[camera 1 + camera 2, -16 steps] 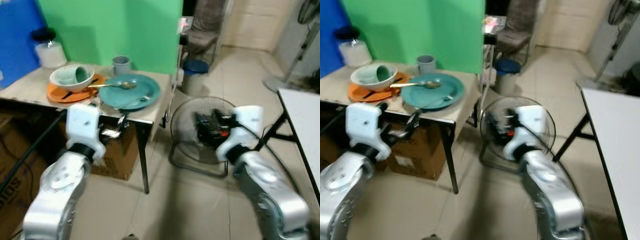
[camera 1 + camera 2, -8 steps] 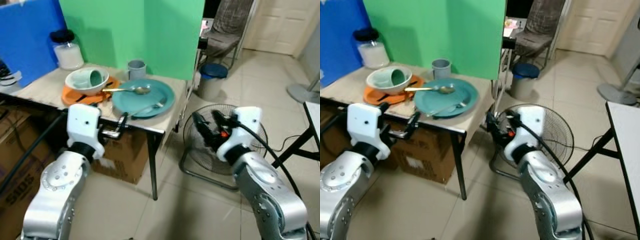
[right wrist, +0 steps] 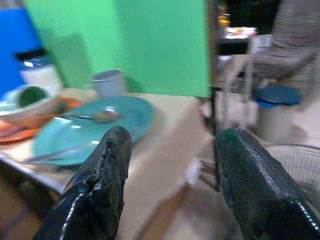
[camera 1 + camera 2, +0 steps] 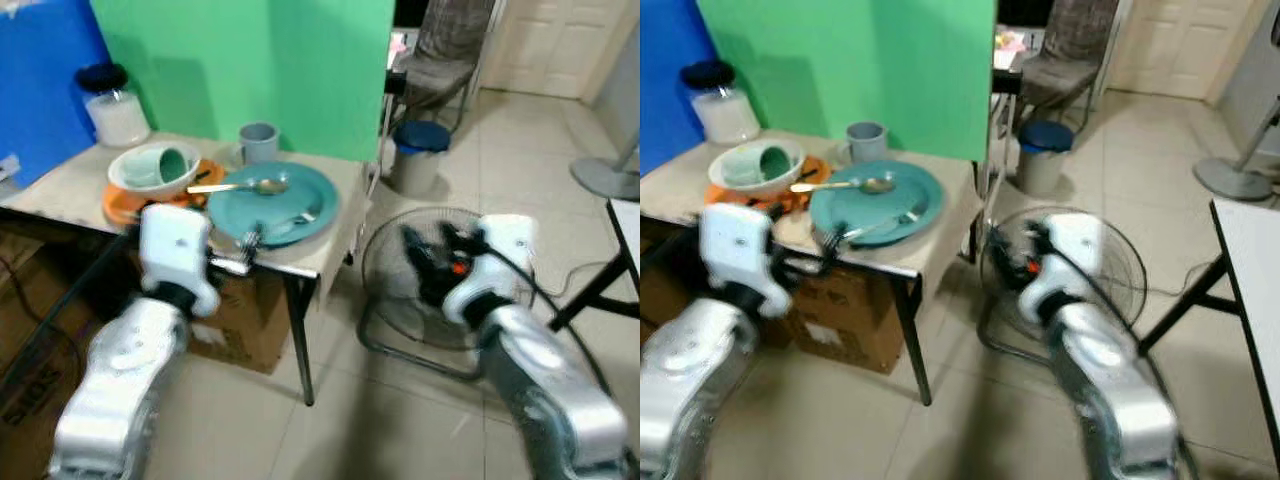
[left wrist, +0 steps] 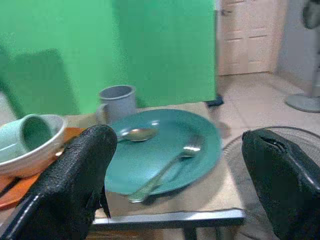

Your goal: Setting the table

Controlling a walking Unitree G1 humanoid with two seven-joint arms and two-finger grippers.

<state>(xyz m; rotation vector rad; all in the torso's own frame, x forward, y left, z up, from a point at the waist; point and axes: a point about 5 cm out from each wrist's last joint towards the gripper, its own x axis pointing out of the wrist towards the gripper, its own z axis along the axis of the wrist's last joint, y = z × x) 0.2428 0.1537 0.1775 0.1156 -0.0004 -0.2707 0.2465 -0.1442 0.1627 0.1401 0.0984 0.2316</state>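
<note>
On the table (image 4: pixel 60 185), teal plate (image 4: pixel 300 190) bearing fork (image 4: pixel 290 222)

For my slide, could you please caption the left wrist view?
Open left gripper faces a teal plate holding a fork and spoon.

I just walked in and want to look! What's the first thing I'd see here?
A big teal plate on the small table, with a spoon and fork on it. Behind it stands a bright green screen. A floor fan sits on the tiles beside the table.
</note>
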